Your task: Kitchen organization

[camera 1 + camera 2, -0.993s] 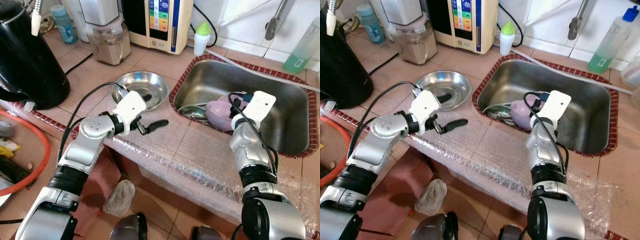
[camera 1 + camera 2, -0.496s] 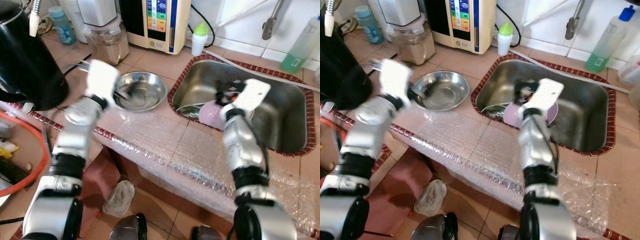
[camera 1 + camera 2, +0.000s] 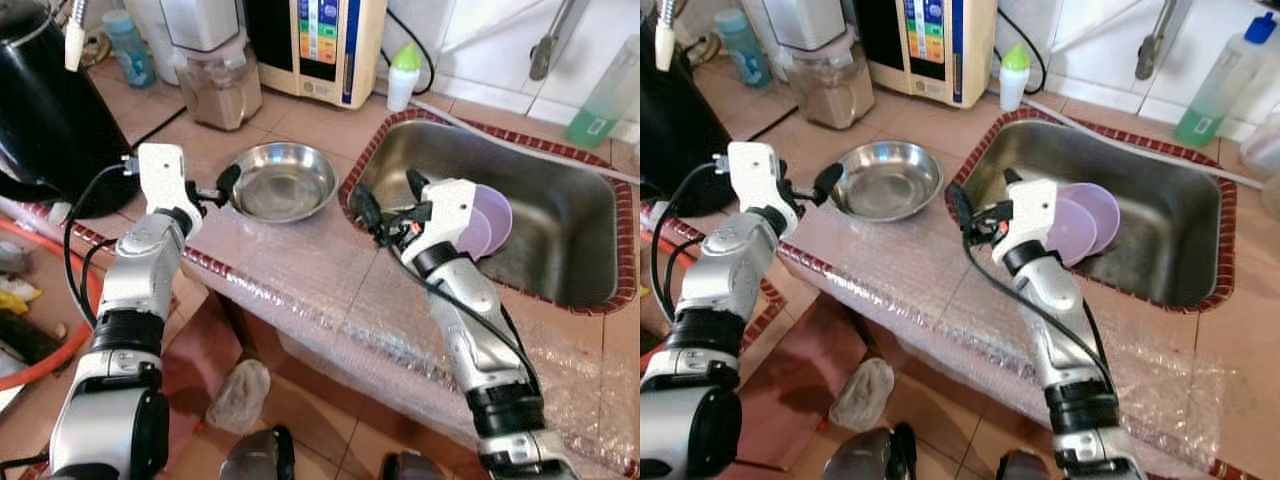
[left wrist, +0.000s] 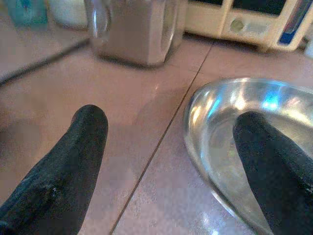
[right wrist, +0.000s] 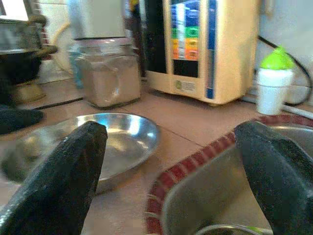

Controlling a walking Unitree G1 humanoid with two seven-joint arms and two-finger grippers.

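Here the purple plate (image 3: 486, 222) stands tilted on edge in the sink (image 3: 570, 270).

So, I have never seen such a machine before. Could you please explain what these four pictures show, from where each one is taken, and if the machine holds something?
This is a humanoid robot with two silver arms, standing at a kitchen counter. The two wide pictures come from a camera pair on its head, looking down. The two close pictures come from cameras on its wrists, looking along the black fingers.

The left gripper is open at the rim of a steel bowl, one finger on each side of the rim. The right gripper is open over the front left edge of the sink and holds nothing. Purple plates lean inside the sink. Behind stand a blender, a water machine and a small green-capped bottle.
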